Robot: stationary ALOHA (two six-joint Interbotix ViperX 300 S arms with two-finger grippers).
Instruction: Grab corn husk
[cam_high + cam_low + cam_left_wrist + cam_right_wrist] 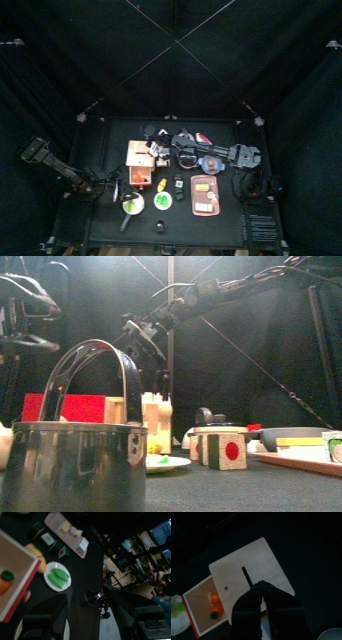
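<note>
Corn husk: the green husk [59,577] lies on a small white plate [48,583] near the front of the counter [100,215]. From above you find it [163,201] just in front of a yellow piece [162,184]. From table height it is a low green strip [166,460] to the right of the steel pot [87,461].

Husk and left jaws: your left jaws [90,614] stand spread wide. The husk lies out ahead of them, clear of both and touched by neither.

Husk and right jaws: your right jaws [262,587] are drawn close, tips all but meeting, and you can see nothing between them. They hang over the pale sliding lid of the wooden box [244,562]. The husk is well apart from them, beyond the box's front corner.

Wooden box: it has a red front and sits just behind and to the left of the plate [138,160]. An orange piece and a small green piece lie in its open part.

Tray: a wooden tray [203,190] with small items lies to the right of the plate.

Arms: your left arm [54,165] comes in low from the left. Your right arm [221,155] reaches across the middle of the counter.
</note>
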